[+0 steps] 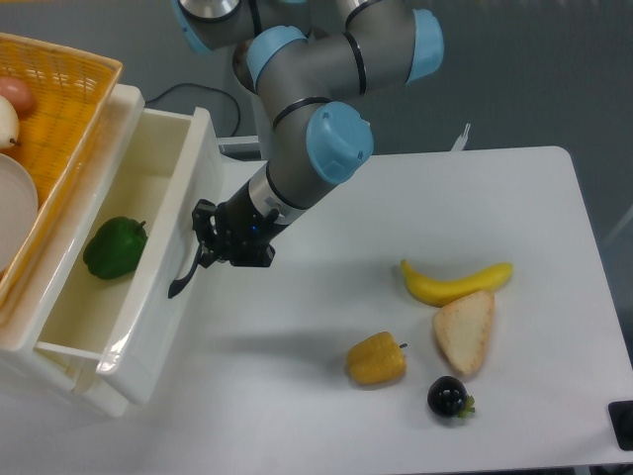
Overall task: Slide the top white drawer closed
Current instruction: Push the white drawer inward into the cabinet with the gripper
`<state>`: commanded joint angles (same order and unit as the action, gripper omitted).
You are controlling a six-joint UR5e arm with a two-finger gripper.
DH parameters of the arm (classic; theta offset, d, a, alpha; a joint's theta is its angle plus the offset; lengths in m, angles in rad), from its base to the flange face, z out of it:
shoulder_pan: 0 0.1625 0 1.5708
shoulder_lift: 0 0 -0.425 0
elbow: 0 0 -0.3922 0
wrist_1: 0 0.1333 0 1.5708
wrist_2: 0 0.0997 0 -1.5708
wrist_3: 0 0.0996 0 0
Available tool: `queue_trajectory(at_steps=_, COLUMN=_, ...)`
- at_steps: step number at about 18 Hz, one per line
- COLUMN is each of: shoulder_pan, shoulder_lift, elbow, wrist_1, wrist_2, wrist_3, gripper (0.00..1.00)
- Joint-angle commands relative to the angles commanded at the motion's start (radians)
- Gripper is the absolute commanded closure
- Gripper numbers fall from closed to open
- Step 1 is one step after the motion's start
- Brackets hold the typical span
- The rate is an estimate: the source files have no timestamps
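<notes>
White plastic top drawer (148, 297) is hanging well out of its cabinet, just under the orange basket (69, 109) — so not closed yet, most of the slide looks left to do. Green pepper (115, 247) is sitting inside the drawer. Tool (205, 245) is right at the drawer's black handle (184, 277), touching the front — can't tell if it's clamped or just pressing.

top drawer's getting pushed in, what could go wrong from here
The gripper bears on the top white drawer at its black handle, which is thin and curved, so the fingers could slip off. The cabinet may also slide along the table instead of the drawer closing. The green pepper lies loose inside and could roll and jam at the back.
</notes>
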<state>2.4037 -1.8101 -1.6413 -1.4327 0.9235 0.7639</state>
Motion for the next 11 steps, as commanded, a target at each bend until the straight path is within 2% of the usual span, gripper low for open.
queue_trajectory(at_steps=11, shoulder_pan=-0.023, shoulder_lift=0.009, elbow=-0.017, wrist_1=0.000, wrist_2=-0.003, wrist_3=-0.017, gripper=1.00)
